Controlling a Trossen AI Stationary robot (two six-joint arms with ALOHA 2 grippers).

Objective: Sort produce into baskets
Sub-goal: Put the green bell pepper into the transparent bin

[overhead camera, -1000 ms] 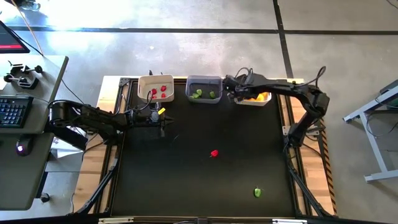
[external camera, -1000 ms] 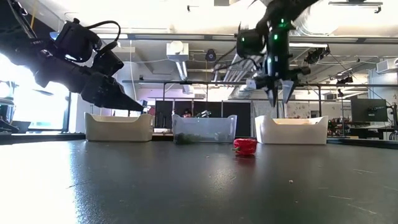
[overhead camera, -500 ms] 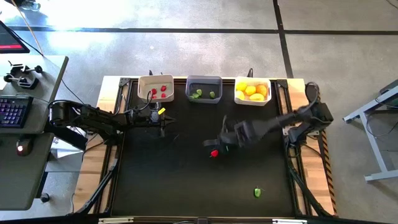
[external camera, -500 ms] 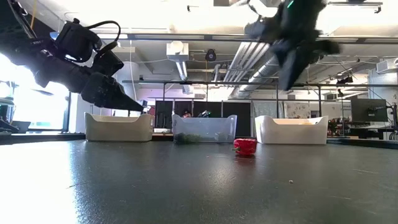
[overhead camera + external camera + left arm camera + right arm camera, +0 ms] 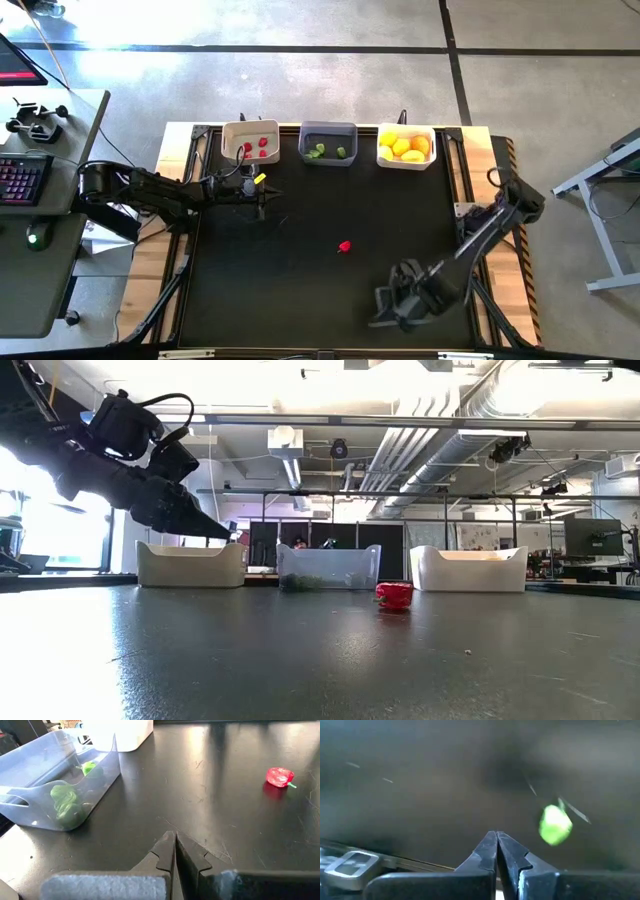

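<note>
Right gripper (image 5: 496, 836) hangs at the black table's (image 5: 300, 290) 5 o'clock corner, jaws fully shut, holding nothing. Small green rounded produce piece (image 5: 555, 825) lies just beside its tips. Suggest: open the jaws, straddle the piece, then carry it to the dark grey plastic bin (image 5: 328, 131) at 12 o'clock. Left gripper (image 5: 175, 840) waits, jaws shut and empty, near the cream-white bin (image 5: 251, 128).

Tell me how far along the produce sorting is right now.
Mostly done: red pieces sit in the cream-white bin, green in the dark grey bin, yellow in the white bin. In hand: nothing; the right gripper, jaws shut and empty, is near the loose green piece. Left: that piece and the red piece mid-table. The left gripper waits shut.
</note>
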